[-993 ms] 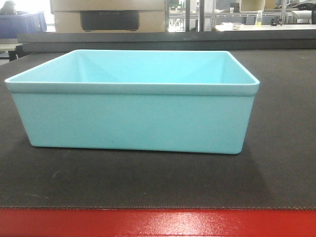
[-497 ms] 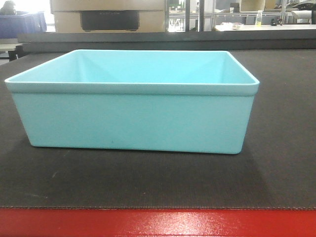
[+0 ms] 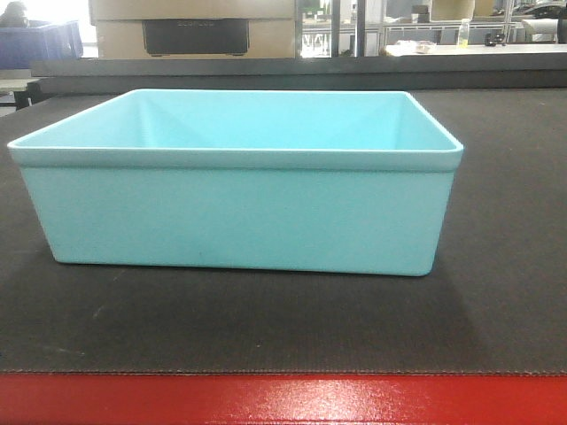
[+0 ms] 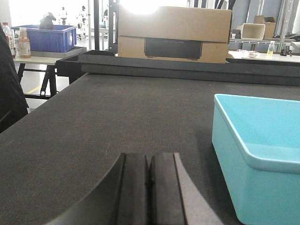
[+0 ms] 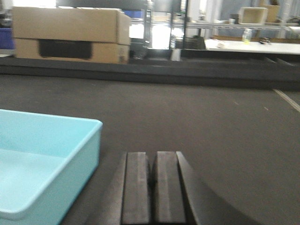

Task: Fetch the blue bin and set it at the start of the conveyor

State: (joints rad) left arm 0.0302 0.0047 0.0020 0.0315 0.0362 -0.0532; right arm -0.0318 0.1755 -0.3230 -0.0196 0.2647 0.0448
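The light aqua-blue bin [image 3: 239, 217] stands upright and empty on the dark-grey conveyor belt [image 3: 505, 266], just behind the red strip [image 3: 283, 400] along the near edge. In the left wrist view the bin [image 4: 255, 164] lies to the right of my left gripper [image 4: 149, 157], which is shut with nothing between its pads and apart from the bin. In the right wrist view the bin [image 5: 42, 164] is to the left of my right gripper [image 5: 153, 154], also shut on nothing and clear of the bin's wall. Neither gripper shows in the front view.
A cardboard box [image 4: 173, 33] sits beyond the belt's far edge. A dark-blue crate [image 4: 47, 38] and bottles [image 4: 24, 43] rest on a side table at the far left. Bare belt [image 5: 225, 126] stretches on both sides of the bin.
The bin sits in the same spot on the belt; the front view has shifted very slightly. Nothing else has moved.
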